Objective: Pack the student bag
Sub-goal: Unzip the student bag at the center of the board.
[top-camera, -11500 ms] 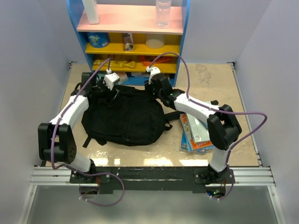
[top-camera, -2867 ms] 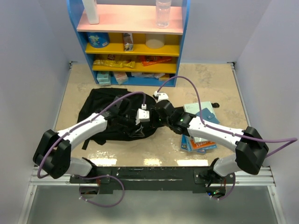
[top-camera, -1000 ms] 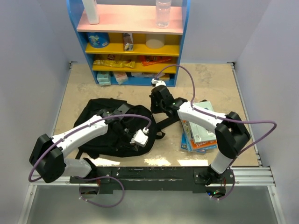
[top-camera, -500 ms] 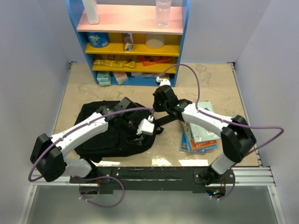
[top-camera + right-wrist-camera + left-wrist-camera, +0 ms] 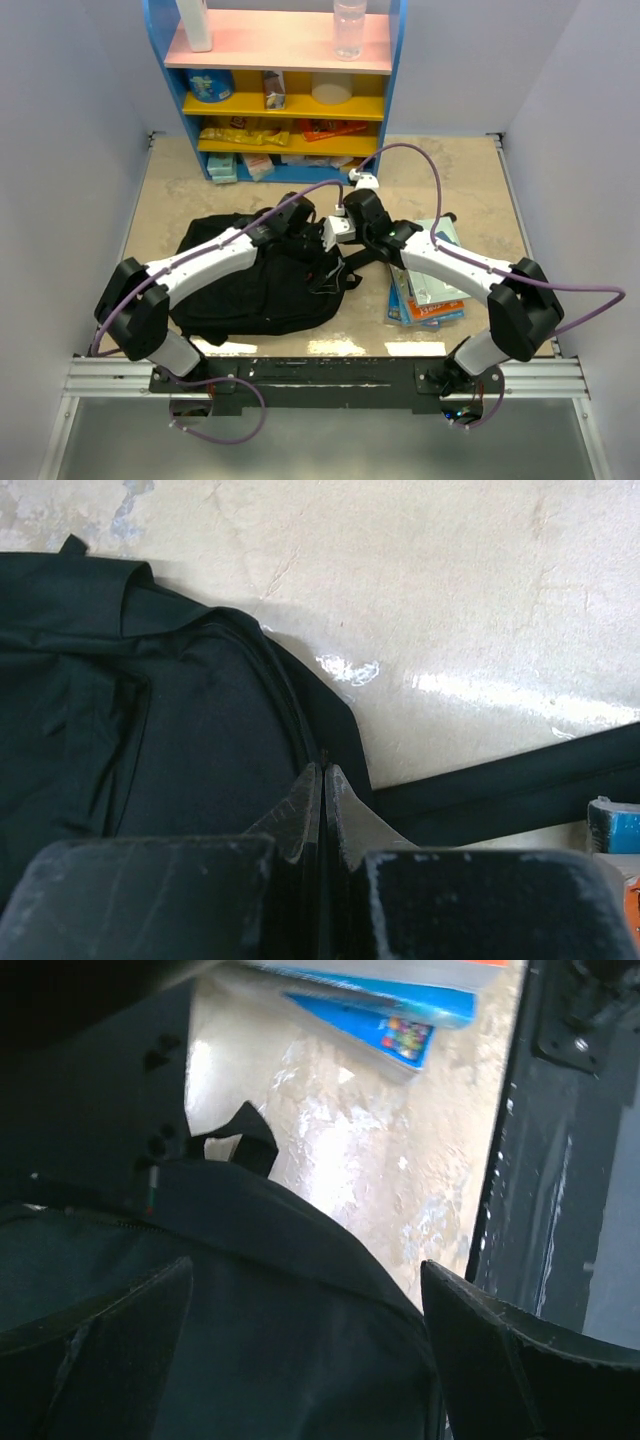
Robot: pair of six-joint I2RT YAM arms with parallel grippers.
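Bearing the student bag [image 5: 250,290], beige table [image 5: 455,170] meets shelf [image 5: 290,106].

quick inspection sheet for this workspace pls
surface: beige table, glare near the front edge.
job's things: student bag lies flat, left of centre; books stacked right of it, outside.
clutter: nothing seen.
end effectors: left end effector open over the bag; right end effector shut at the bag's edge, grip unclear.
cables: purple cables arch over both arms.
surroundings: shelf unit behind, bottle on top; plain walls.
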